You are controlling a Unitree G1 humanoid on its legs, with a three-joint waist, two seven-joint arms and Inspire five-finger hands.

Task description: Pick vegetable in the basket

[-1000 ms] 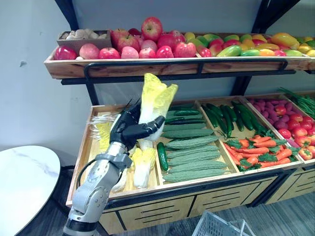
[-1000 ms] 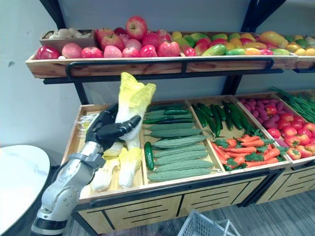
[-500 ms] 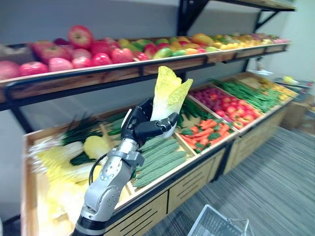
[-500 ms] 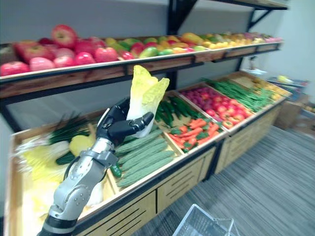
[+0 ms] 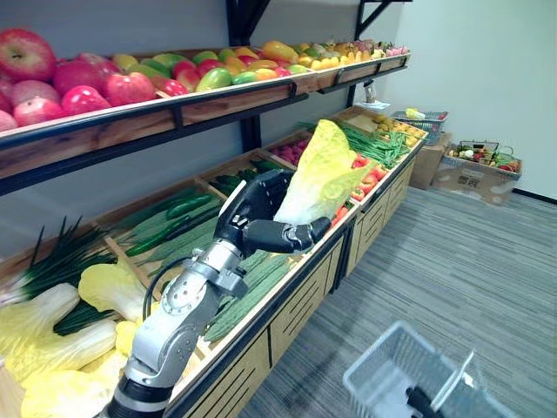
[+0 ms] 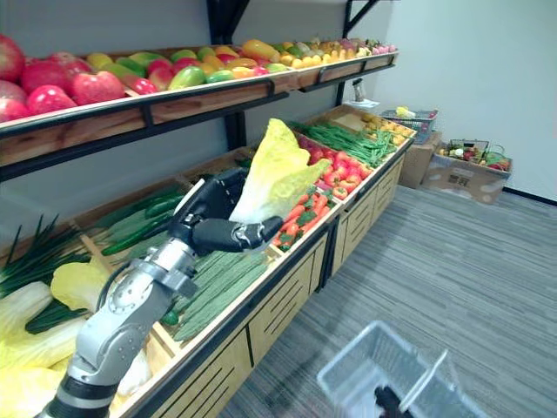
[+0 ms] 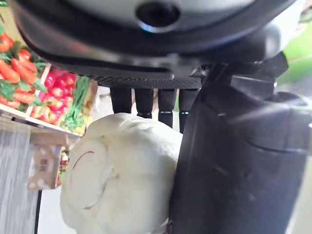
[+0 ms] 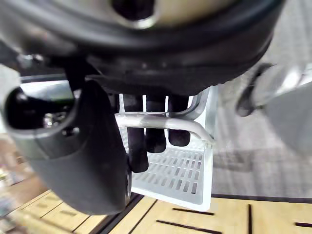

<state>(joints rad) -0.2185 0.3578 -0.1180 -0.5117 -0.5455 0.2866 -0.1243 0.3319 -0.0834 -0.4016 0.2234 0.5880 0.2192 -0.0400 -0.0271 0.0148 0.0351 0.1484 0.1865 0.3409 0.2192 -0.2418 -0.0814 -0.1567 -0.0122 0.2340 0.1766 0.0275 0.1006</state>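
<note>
One cabbage is clamped in left hand fingers; right hand curls round basket handle. Next: lower cabbage into basket.

The left arm rises slanting from the lower left. At its end the left robot hand is held up, with fingers and thumb curled round the pale base of a cabbage. The right robot hand is low down, its fingers hooked over the basket handle.
</note>
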